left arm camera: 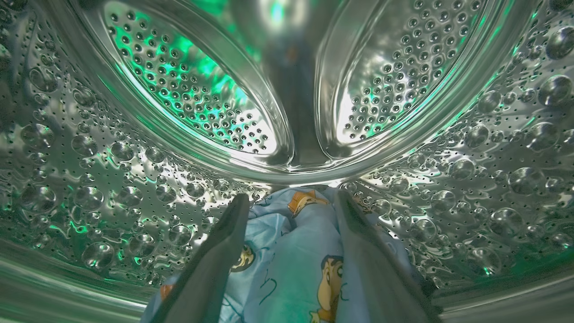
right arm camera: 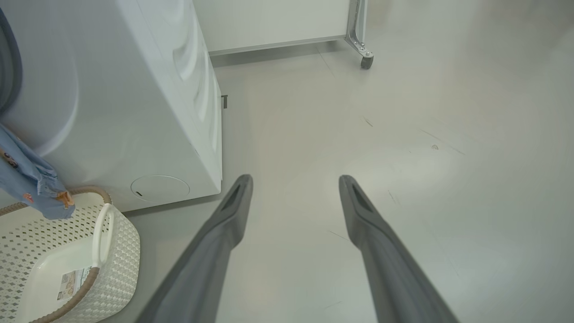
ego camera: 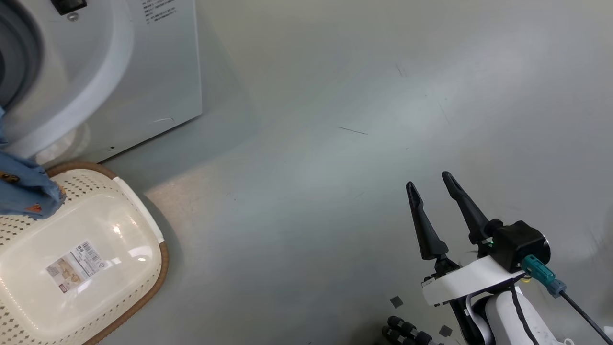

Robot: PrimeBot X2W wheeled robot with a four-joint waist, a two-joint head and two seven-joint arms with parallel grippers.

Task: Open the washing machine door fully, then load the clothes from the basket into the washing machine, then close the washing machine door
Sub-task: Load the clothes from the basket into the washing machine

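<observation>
The clothes (left arm camera: 291, 260), blue cloth printed with cartoon characters, lie low in the washing machine's drum (left arm camera: 89, 179), heaped between the fingers of the left tool (left arm camera: 291, 202). That tool is released: its two fingers stand wide apart on either side of the cloth and pinch none of it. A tail of blue fabric (ego camera: 24, 191) hangs out of the opening of the washing machine (ego camera: 158, 72) and down over the basket (ego camera: 164, 261), which sits just in front of the machine and looks otherwise empty. Whether that tail belongs to the garment in the drum cannot be told. The step in hand appears to be dropping the load. To do it well, the left tool should back straight out of the drum with its fingers wide so no fold snags. The hanging tail then needs pushing inside, or it would likely jam the washing machine door. The right tool (ego camera: 428, 179), also released and empty, hovers over the floor (ego camera: 335, 191) well to the right of the washing machine.
</observation>
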